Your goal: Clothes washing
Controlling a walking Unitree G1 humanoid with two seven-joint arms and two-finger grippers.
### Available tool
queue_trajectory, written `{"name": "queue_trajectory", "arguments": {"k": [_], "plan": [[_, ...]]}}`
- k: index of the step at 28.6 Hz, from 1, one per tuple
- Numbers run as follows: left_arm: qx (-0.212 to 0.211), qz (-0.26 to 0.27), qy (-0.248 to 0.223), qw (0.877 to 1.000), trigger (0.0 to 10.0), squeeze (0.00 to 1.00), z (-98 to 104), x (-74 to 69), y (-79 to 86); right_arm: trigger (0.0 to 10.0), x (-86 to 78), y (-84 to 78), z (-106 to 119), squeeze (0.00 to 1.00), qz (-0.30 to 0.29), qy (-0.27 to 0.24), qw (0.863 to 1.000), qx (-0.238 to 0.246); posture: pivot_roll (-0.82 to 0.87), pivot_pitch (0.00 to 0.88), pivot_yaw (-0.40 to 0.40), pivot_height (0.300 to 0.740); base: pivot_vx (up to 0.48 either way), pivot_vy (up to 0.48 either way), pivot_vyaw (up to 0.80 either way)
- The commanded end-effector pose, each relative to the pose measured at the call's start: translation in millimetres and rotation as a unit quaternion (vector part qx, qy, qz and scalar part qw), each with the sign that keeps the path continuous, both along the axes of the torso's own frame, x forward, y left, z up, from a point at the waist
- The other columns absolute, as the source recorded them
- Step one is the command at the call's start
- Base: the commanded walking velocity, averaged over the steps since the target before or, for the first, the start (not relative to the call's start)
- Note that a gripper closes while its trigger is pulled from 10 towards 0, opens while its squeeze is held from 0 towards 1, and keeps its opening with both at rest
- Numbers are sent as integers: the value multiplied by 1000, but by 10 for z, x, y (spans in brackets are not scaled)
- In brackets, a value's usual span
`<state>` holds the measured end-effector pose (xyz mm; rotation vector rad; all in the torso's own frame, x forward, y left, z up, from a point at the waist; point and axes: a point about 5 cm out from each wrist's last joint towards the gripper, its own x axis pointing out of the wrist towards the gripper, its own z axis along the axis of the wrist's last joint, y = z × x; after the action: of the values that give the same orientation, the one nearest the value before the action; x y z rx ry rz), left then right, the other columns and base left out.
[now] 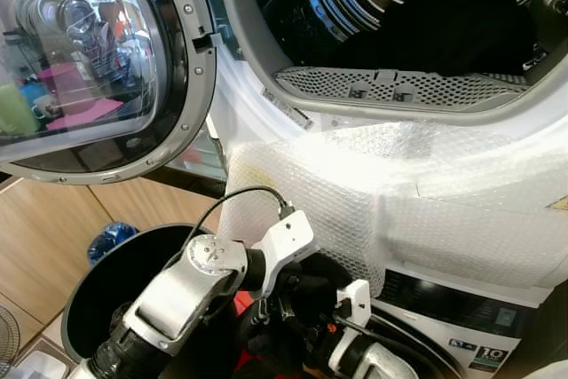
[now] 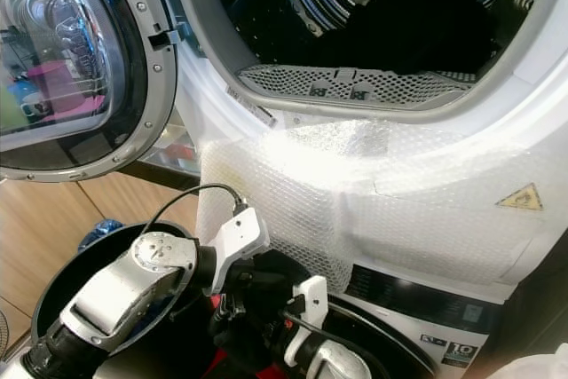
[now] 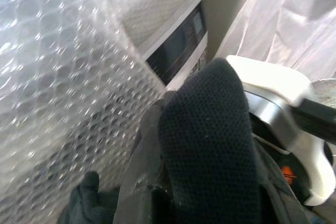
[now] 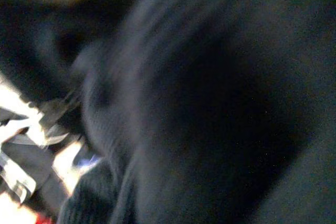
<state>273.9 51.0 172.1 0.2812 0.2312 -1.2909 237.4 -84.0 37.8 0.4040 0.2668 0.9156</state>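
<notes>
Both grippers low, close together in front of lower machine [image 1: 479, 343], just below bubble wrap [image 1: 426, 201]. Left gripper [image 3: 205, 145] buried in black knit garment [image 3: 210, 156]; right gripper's view blurred, dark cloth. Left fingers hold the cloth; can't tell right grip. More dark clothes [image 1: 444, 33] in open drum [image 1: 293, 6] above.

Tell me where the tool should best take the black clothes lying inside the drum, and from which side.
Probably the near edge of the black clothes, where the heap slopes down to the perforated lint filter. Come straight in through the open front, from the right, since the open door hangs at the left. The cloth is soft, so pinch a raised fold.
</notes>
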Motion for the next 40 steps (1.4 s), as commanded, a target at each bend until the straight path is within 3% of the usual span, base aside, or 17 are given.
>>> {"name": "queue_trajectory", "arguments": {"k": [1,4,6,9,10,11,12,13,14,15,16,26,31,33,35,40], "plan": [[-31,-26,-22,999,549,0,160,-41,-58,0,-116,135,-10,0,67,-7,998,-8,-34,0,205,740,0,0,0],[-31,-29,-21,999,549,0,160,-42,-54,0,-136,82,-11,0,75,-6,997,-10,-39,0,206,740,0,0,0],[-38,-23,-21,999,1412,0,186,-29,-47,0,-162,70,7,0,89,-12,996,-10,-37,0,206,740,0,0,0],[-41,-21,-21,999,1412,0,198,-25,-43,0,-176,67,15,0,94,-15,995,-10,-34,0,204,740,0,0,0],[-49,-19,-18,998,4353,0,217,-22,-41,0,-177,66,3,0,93,-13,995,-13,-34,0,204,740,0,0,0],[-57,-19,-14,998,5333,0,236,-21,-40,0,-174,66,-11,0,91,-12,996,-17,-34,0,205,740,0,0,0],[-68,-21,-8,997,9725,0,261,-25,-36,0,-170,70,-30,0,89,-10,996,-21,-33,0,206,740,0,0,0],[-72,-25,-6,997,9725,0,270,-35,-34,0,-167,73,-33,0,89,-10,996,-22,-33,0,206,740,0,0,0],[-79,-31,-1,996,10000,161,281,-52,-23,0,-154,76,-39,0,82,-11,996,-22,-33,0,210,740,0,0,0],[-81,-32,4,996,10000,863,280,-61,-14,0,-145,75,-45,0,77,-9,997,-23,-33,0,210,740,0,0,0],[-81,-34,7,996,10000,1000,278,-70,-3,0,-136,74,-49,0,73,-8,997,-24,-33,0,210,740,0,0,0],[-102,-48,48,992,10000,1000,314,-142,111,0,-81,171,-56,0,57,-2,998,-7,-18,0,217,740,0,0,0],[-74,-57,64,994,10000,1000,294,-199,278,0,-57,178,-72,0,48,0,999,-6,-6,0,221,740,0,0,0],[-37,-52,66,996,10000,1000,279,-224,453,0,-56,157,-86,0,46,2,999,-7,-1,0,223,740,0,0,0],[-24,-50,64,996,10000,1000,281,-230,509,0,-57,153,-88,0,46,2,999,-7,0,0,224,740,0,0,0],[32,-22,35,999,10000,1000,363,-210,760,0,-62,147,-111,0,46,4,999,-6,7,0,226,740,0,0,0]]}}
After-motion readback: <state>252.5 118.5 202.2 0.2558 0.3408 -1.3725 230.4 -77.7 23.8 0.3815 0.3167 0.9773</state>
